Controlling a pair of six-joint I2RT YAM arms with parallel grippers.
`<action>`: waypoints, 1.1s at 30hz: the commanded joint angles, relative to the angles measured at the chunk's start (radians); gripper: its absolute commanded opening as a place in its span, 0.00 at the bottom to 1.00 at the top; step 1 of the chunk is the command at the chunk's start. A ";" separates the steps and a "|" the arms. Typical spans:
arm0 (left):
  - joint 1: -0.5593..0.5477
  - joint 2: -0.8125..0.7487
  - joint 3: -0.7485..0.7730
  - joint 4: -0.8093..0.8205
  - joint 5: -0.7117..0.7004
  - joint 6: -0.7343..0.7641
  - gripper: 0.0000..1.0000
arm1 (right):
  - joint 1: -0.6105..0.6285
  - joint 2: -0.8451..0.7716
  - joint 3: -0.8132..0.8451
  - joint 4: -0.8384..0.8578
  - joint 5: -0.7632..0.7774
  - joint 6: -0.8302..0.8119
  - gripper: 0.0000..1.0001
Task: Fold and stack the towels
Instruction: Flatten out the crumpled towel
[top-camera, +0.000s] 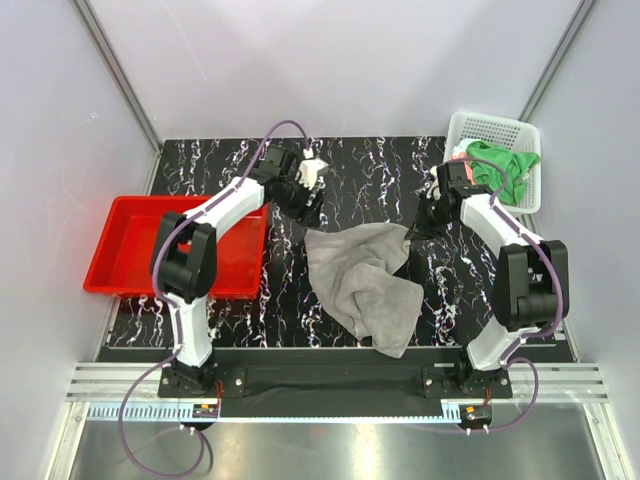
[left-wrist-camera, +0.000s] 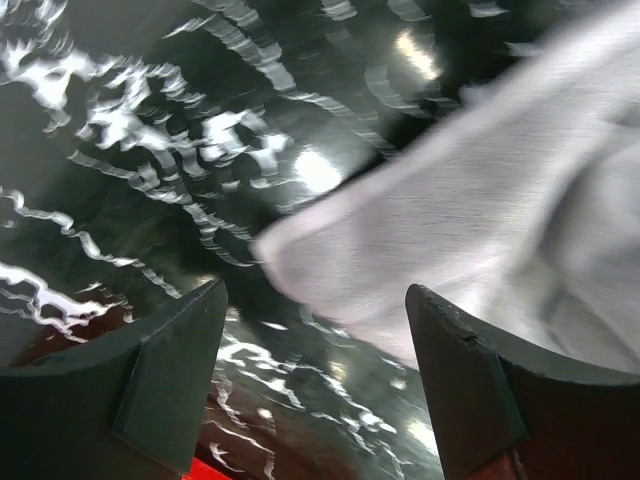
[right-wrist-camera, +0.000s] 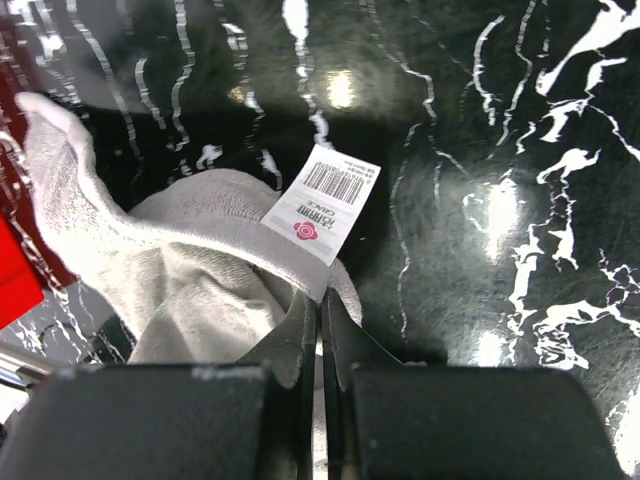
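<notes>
While the overhead view looked down on the black marbled table (top-camera: 235, 312), the grey towel (top-camera: 365, 285) lay rumpled at its middle, reaching toward the near edge. The left gripper (top-camera: 310, 208) hovered by the towel's far left corner and the right gripper (top-camera: 420, 222) sat at its far right corner. A white basket (top-camera: 495, 122) at the far right corner of the table held a green towel (top-camera: 500, 165) and a pink towel (top-camera: 460, 152). A red tray (top-camera: 130, 215) sat at the left edge.

The blurred left wrist view showed its fingers (left-wrist-camera: 180, 370) spread wide, with the towel corner just ahead of them and ungripped.

In the right wrist view, the fingers were pressed together on the towel's hem beside a white label (right-wrist-camera: 322, 200). It bore a barcode, a red flower mark and print too small to read.

To do this step well, the left gripper probably needed to pinch its corner right at the edge, so both arms could pull the cloth flat.
</notes>
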 joint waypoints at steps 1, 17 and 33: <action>0.004 0.052 0.058 -0.054 -0.056 -0.048 0.77 | -0.010 0.019 0.042 0.001 0.007 -0.013 0.00; -0.039 0.187 0.028 -0.016 -0.246 -0.315 0.65 | -0.010 0.035 0.031 0.019 -0.018 -0.014 0.00; -0.081 0.250 0.046 -0.048 -0.306 -0.403 0.49 | -0.009 0.029 0.017 0.036 -0.034 -0.007 0.00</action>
